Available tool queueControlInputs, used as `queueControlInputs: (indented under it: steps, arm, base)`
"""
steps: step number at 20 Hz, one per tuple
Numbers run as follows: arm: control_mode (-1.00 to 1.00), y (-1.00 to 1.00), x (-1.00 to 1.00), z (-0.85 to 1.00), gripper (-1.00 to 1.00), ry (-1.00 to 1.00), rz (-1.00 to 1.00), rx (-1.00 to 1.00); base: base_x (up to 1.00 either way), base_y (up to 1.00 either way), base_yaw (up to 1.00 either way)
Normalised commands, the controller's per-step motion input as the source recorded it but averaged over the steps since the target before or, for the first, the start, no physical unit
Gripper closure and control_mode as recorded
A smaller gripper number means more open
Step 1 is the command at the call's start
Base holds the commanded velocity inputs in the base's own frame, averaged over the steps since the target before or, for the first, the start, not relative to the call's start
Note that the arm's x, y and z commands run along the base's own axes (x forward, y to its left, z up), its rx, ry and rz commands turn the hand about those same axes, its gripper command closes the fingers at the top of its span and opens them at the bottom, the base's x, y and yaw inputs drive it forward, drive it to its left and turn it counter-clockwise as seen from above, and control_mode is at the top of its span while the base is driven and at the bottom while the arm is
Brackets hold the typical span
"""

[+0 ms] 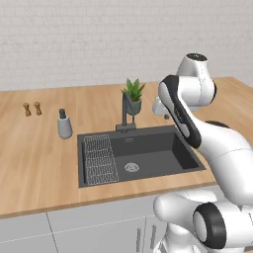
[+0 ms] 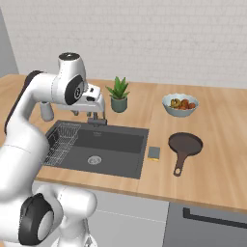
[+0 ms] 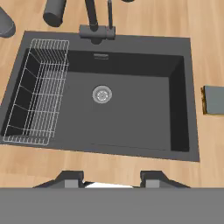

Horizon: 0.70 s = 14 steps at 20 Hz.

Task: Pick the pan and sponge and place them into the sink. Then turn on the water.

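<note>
The hand (image 3: pixel 111 181) is hovering over the sink (image 3: pixel 131 153), fingers apart, gripping nothing. Pan (image 2: pixel 185 144) and sponge (image 2: pixel 154 153) are sitting on the table to its right. Next, I'd guess, swinging right.

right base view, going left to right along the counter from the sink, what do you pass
sink → sponge → pan, with its handle pointing toward the counter's front edge. The bowl of food sits farther back, overlapping the pan's span.
</note>
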Motion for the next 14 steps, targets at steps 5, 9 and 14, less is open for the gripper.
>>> queueControlInputs:
  steps: [5, 9, 14]
  arm:
    - [-1.00, -0.60, 0.14, -0.02, -1.00, 0.10, -0.10, 0.00]
    - [-1.00, -1.00, 0.35, -0.23, -1.00, 0.23, -0.32, 0.00]
    - [-1.00, -1.00, 0.53, -0.38, -1.00, 0.22, -0.31, 0.00]
  base:
    - [0.00, 0.00, 0.00]
    - [0.00, 0.00, 0.00]
    - [0.00, 0.00, 0.00]
